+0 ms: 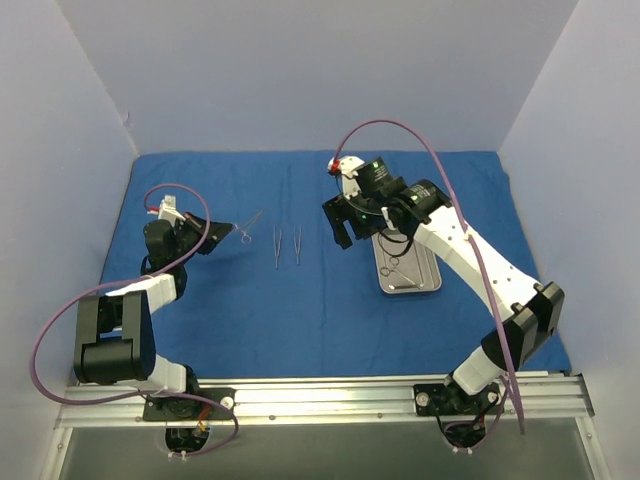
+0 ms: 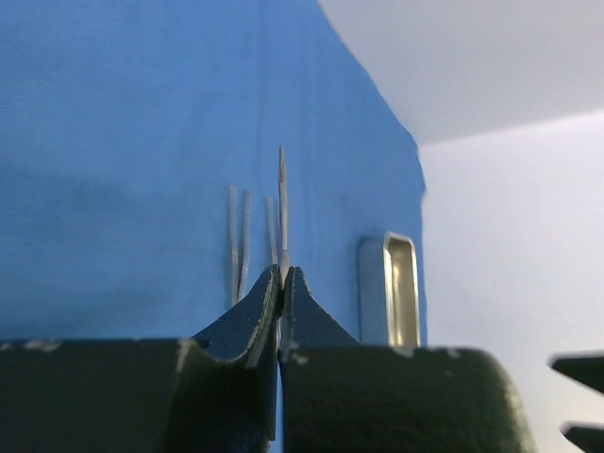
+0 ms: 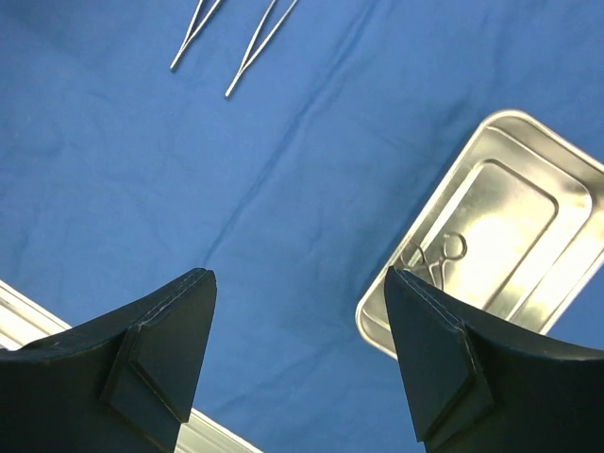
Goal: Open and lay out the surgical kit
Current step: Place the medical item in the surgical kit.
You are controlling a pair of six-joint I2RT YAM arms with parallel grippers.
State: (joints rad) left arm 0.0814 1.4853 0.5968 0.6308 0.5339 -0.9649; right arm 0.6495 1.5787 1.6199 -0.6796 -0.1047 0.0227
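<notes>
Blue drape [image 1: 300, 310], left arm [image 1: 150, 290] folded, jaws pinching one instrument [image 1: 250, 222], right arm [image 1: 470, 260] outstretched, jaws wide beside tray [image 1: 415, 277]

From above, the right arm [image 1: 455, 238] hides the far end of the steel tray [image 1: 410, 278]; in the right wrist view its instrument [image 3: 439, 253] (only rings show) lies partly behind a pincer finger [image 3: 429, 359].

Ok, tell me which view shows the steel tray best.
Right wrist: the tray is close, its inside open to view. Top external shows it small, its far end under the right arm; left wrist sees it foreshortened.
</notes>
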